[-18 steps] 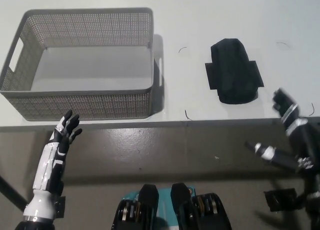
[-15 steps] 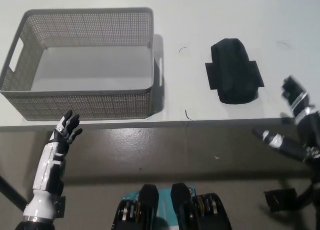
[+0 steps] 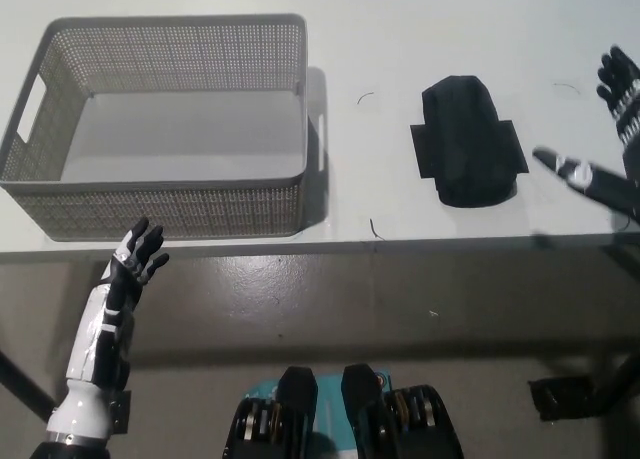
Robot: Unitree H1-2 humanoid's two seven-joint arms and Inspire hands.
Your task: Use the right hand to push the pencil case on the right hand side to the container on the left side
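Observation:
The black pencil case (image 3: 468, 141) lies flat on the white table, right of centre. The grey mesh container (image 3: 160, 127) stands on the table's left part, with nothing in it. My black right hand (image 3: 610, 139) is open over the table at the picture's right edge, to the right of the pencil case and apart from it, partly cut off by the frame. My white left hand (image 3: 132, 264) is held open below the table's front edge, just under the container's front wall.
The table's front edge (image 3: 400, 241) runs across the picture below the case and the container. A bare strip of white table (image 3: 365, 129) separates the container from the pencil case. Dark floor lies below the edge.
My right hand has risen from below the table's front edge up and to the right, and is now over the table beside the pencil case. The case, the container and my left hand have stayed put.

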